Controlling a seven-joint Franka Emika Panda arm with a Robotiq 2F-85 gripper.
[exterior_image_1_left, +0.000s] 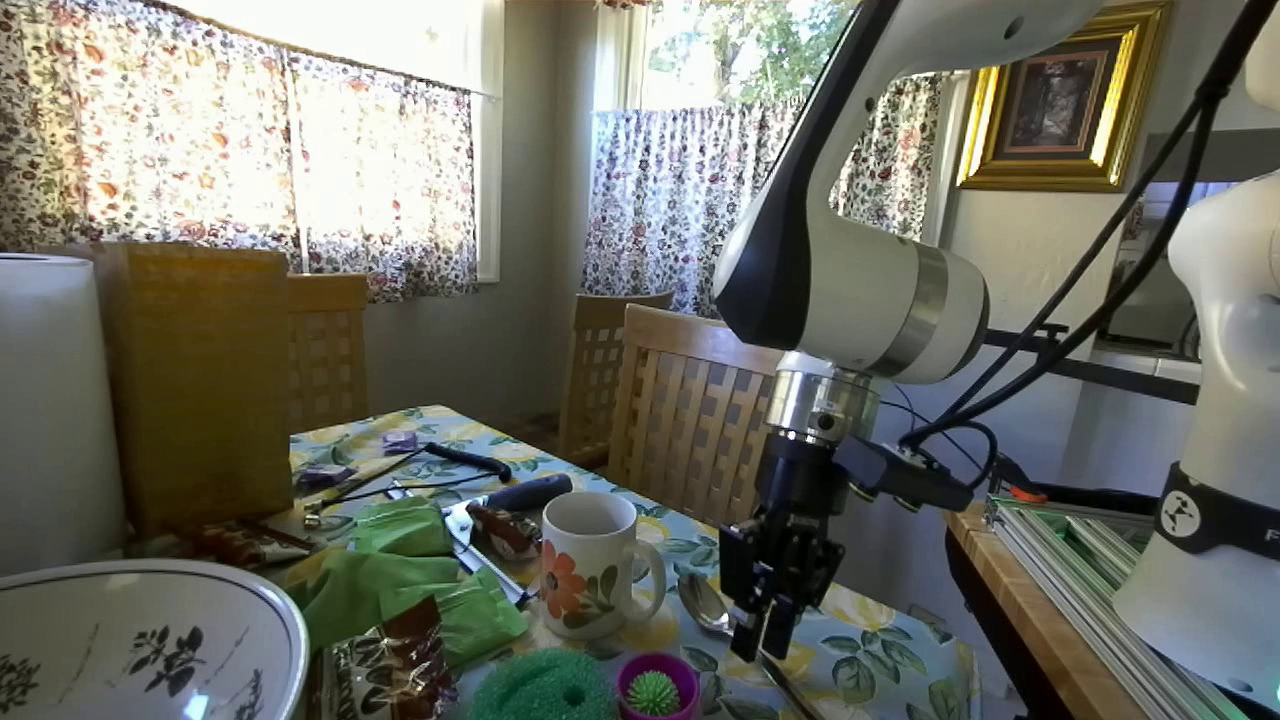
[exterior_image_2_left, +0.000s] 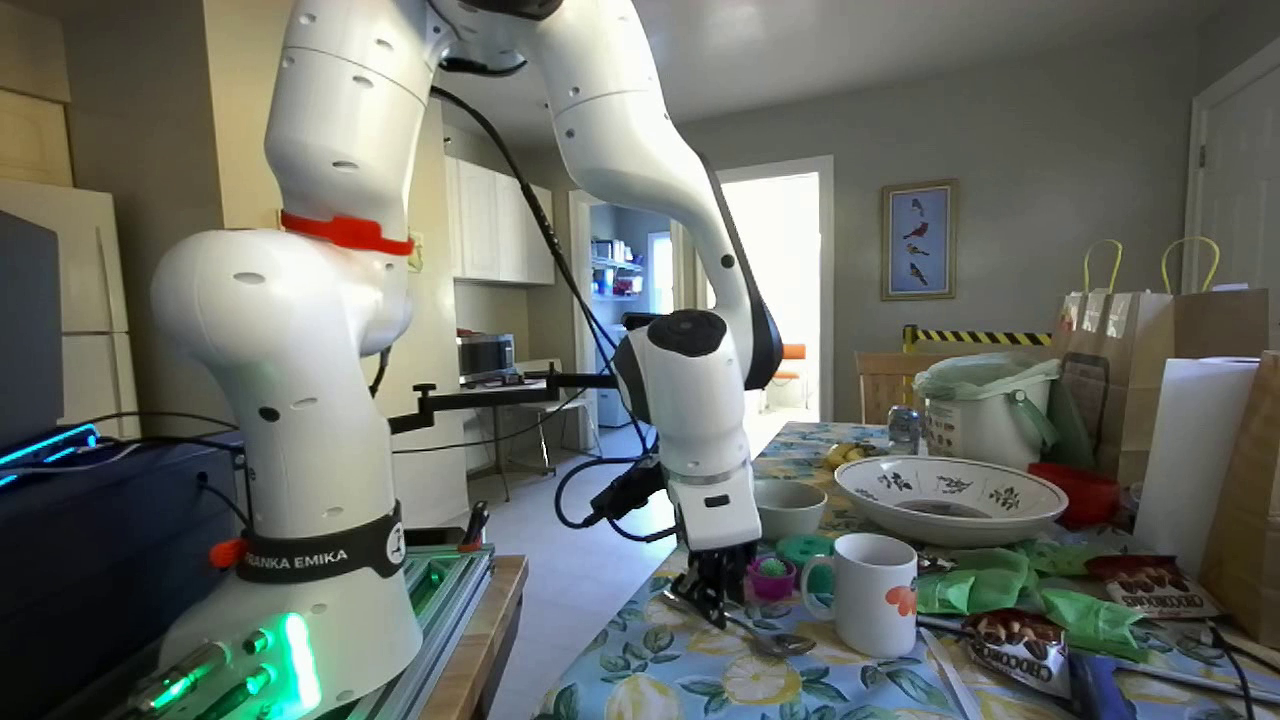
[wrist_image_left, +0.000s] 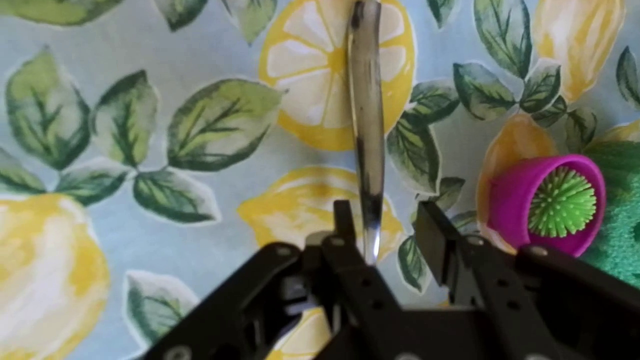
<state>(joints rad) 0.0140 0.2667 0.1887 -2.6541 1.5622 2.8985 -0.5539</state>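
Observation:
My gripper (wrist_image_left: 384, 212) is open, pointing down just above the flowered tablecloth. A metal spoon (wrist_image_left: 369, 125) lies on the cloth, its handle running between the two fingers, nearer the left finger in the wrist view. Whether a finger touches it I cannot tell. The spoon's bowl shows in both exterior views (exterior_image_1_left: 703, 603) (exterior_image_2_left: 785, 644); the gripper also shows there (exterior_image_1_left: 760, 645) (exterior_image_2_left: 715, 608). A magenta cup (wrist_image_left: 507, 205) with a green spiky ball inside sits right of the fingers in the wrist view, against a green sponge (wrist_image_left: 620, 215). A white flowered mug (exterior_image_1_left: 590, 575) stands near the spoon's bowl.
Green wrappers (exterior_image_1_left: 460, 620), a snack packet (exterior_image_2_left: 1020, 650) and a saw with a dark handle (exterior_image_1_left: 530, 492) lie beyond the mug. A large patterned bowl (exterior_image_2_left: 950, 500) and a small white bowl (exterior_image_2_left: 790, 508) stand on the table. A chair (exterior_image_1_left: 690, 400) stands by the table edge.

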